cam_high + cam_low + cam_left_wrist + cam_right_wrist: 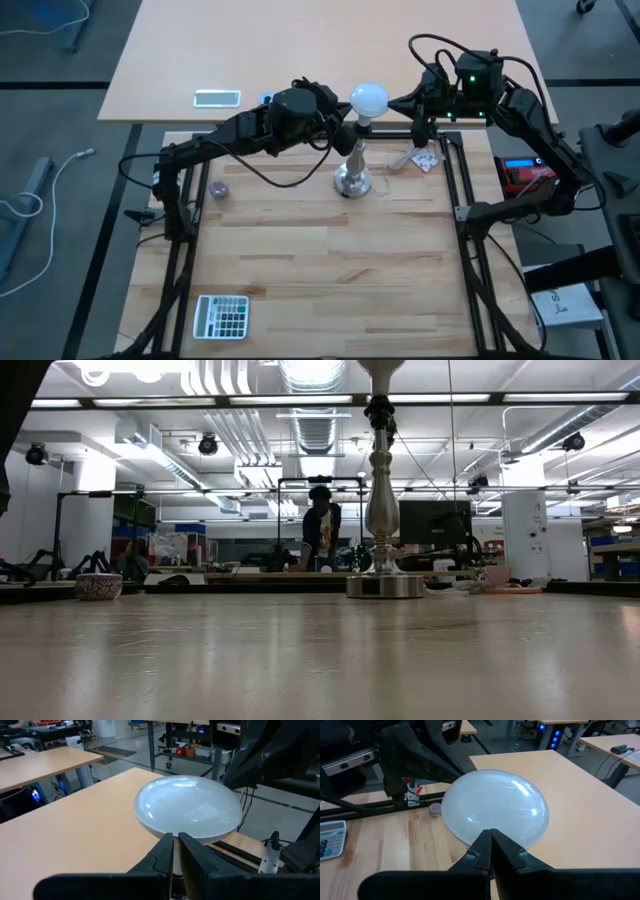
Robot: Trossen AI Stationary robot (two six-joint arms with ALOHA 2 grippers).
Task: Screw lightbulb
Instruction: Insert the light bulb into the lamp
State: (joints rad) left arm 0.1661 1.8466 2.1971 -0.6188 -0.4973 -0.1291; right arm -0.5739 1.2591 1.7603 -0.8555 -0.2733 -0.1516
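Fingers [176,851] at lightbulb's sides

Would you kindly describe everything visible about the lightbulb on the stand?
The lightbulb is a white frosted globe, smooth and faintly glossy, narrowing below. It sits upright atop the silver stand at the wooden table's far side. The left gripper and right gripper touch the globe from opposite sides, fingers shut; neither pinches its neck. Its base is hidden.
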